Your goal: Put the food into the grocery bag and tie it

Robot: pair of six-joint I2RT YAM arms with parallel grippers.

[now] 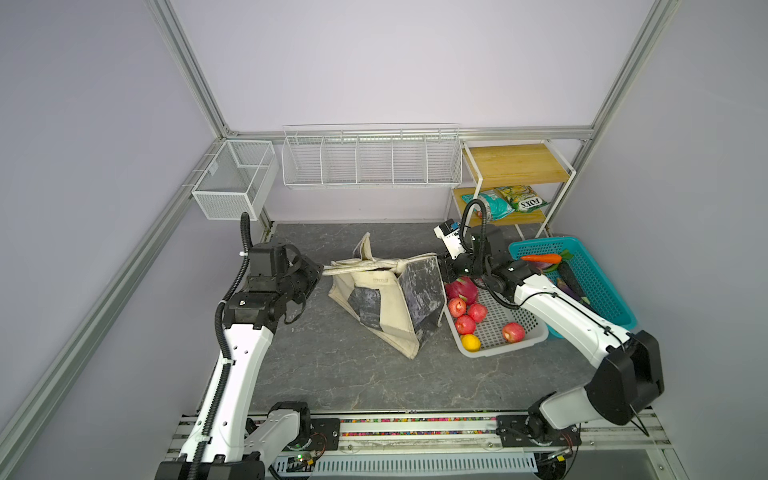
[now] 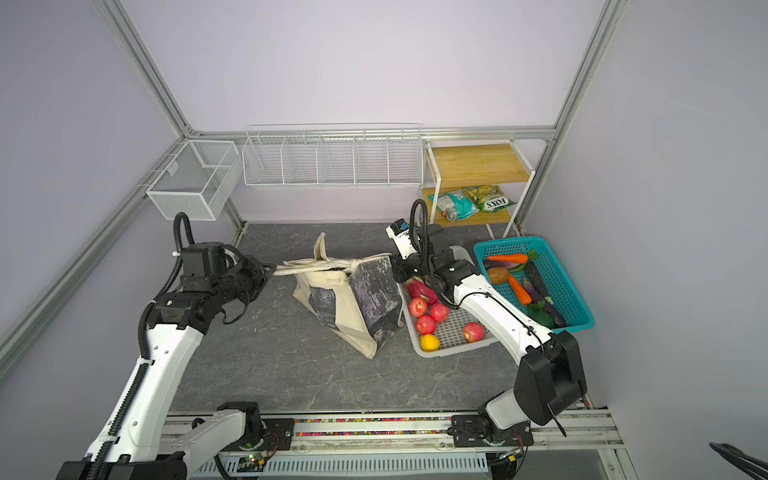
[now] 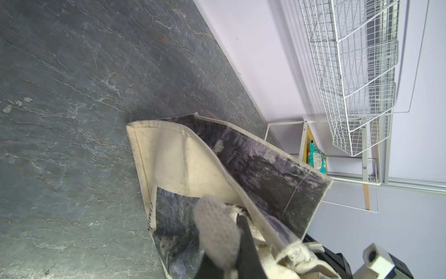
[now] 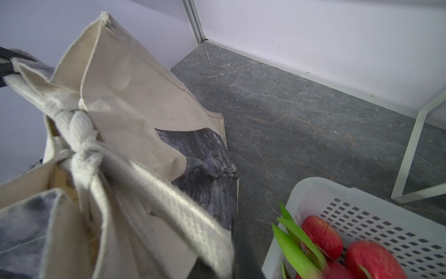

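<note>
the grocery bag (image 1: 386,299) stands leaning in the middle of the worktop (image 1: 332,374). its dark marbled side faces the white perforated basket (image 1: 536,332) just beside it. over the bag's mouth the cream strap handles (image 4: 169,205) are crossed into a knot (image 4: 79,125).

the left pincer (image 1: 319,271) sits on the side of the bag away from the basket, closed on one strap end. that strap runs taut and nearly level from the knot, and the left wrist view shows the webbing clamped against the pads (image 3: 217,232). the right pincer (image 1: 444,266) is at the bag's basket-side top corner, closed on the other strap end.

the step in hand looks like cinching the knot. to do it well, the arms should draw apart along one line through the knot with equal pull, so the bag neither tips nor slides. pulling at mouth height should tighten the knot rather than lift the bag. the pull can end once the knot looks small and firm.

red apples (image 1: 465,324) and a yellow fruit (image 1: 471,342) lie in the basket beside the bag. snack packets (image 1: 505,201) lie on the shelf (image 1: 515,164) behind it. i cannot tell whether any food is inside the bag.
</note>
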